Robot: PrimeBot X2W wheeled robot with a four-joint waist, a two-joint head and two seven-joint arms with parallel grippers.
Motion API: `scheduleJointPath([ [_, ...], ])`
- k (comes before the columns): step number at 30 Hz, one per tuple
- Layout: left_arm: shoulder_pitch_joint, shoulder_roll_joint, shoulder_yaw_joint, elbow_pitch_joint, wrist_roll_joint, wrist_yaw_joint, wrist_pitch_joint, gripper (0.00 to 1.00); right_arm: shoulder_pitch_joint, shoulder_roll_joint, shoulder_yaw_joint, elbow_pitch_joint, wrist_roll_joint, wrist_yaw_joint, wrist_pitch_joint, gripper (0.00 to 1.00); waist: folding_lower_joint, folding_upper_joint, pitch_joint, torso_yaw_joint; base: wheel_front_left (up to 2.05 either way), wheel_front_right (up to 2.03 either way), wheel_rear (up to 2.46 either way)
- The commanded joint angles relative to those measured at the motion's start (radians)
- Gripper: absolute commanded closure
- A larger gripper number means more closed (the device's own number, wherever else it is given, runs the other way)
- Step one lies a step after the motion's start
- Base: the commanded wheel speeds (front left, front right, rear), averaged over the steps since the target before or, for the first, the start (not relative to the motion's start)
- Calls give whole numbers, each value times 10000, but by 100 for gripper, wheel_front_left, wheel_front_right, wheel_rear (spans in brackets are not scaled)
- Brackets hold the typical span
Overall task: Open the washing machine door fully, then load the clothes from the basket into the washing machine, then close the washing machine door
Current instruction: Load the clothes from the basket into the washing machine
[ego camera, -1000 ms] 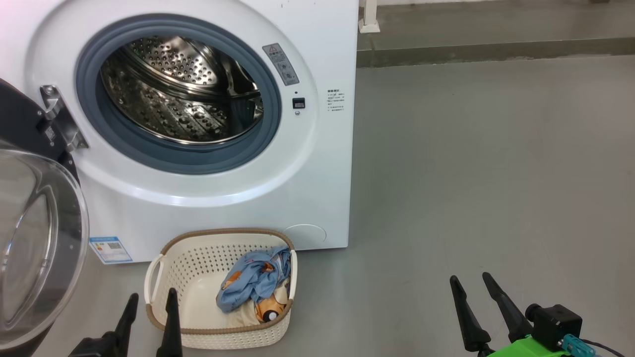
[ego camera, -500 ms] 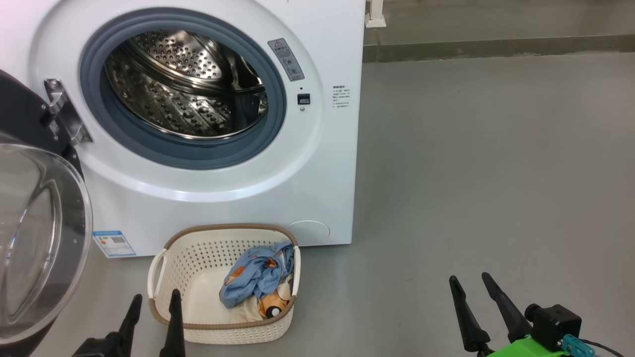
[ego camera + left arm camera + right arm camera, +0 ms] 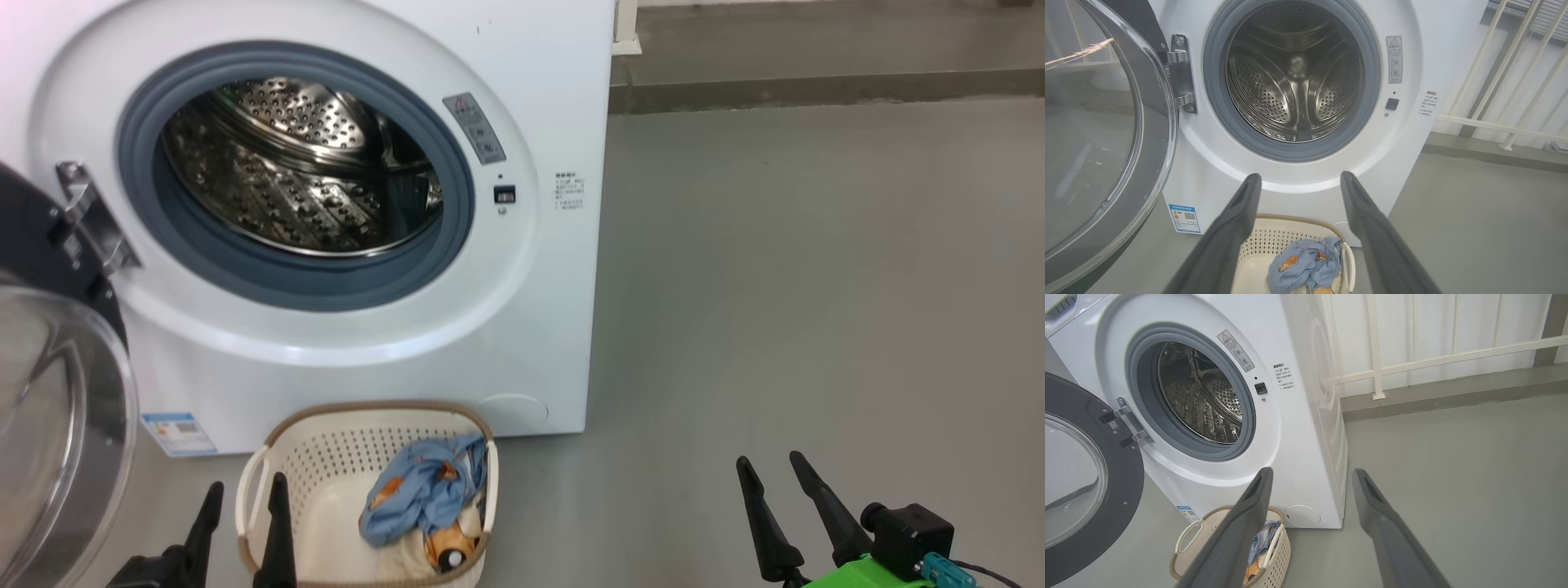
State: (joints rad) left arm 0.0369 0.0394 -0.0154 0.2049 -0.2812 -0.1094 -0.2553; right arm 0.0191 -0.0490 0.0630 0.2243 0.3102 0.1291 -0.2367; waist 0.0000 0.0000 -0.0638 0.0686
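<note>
Holding left gripper (image 3: pixel 246 483) and right gripper (image 3: pixel 767 458) wide open, gripping nothing, ready to grab. Having the door (image 3: pixel 65 425) swung out left, making an easy way into the drum (image 3: pixel 302 180). Seeing the clothes (image 3: pixel 420 494) lying in the basket (image 3: pixel 326 457), just before the washing machine (image 3: pixel 539 310).

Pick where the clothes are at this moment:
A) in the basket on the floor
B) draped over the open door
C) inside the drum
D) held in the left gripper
A: the clothes lie bunched in the basket, which stands on the floor in front of the washing machine.
</note>
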Motion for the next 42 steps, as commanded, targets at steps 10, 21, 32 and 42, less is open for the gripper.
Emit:
scheduleJointPath([
  [10, -363, 108, 255, -269, 196, 54, -65, 0, -416, -12, 289, -155, 39, 16, -145, 0, 0, 0, 26, 12, 126, -128, 1],
  [21, -374, 108, 209, -189, 232, -19, -65, 0, -451, -12, 324, -84, 47, 16, -161, 0, 0, 0, 32, 21, 11, -11, 0],
  [32, -376, 108, 144, -105, 227, -75, -65, 0, -460, -12, 360, -33, 28, 16, -171, 0, 0, 0, -17, 12, 0, 0, 0],
  [42, -357, 108, 61, -30, 191, -111, -65, 0, -452, -12, 413, -35, 0, 16, -155, 0, 0, 0, -60, 39, 0, 0, 0],
])
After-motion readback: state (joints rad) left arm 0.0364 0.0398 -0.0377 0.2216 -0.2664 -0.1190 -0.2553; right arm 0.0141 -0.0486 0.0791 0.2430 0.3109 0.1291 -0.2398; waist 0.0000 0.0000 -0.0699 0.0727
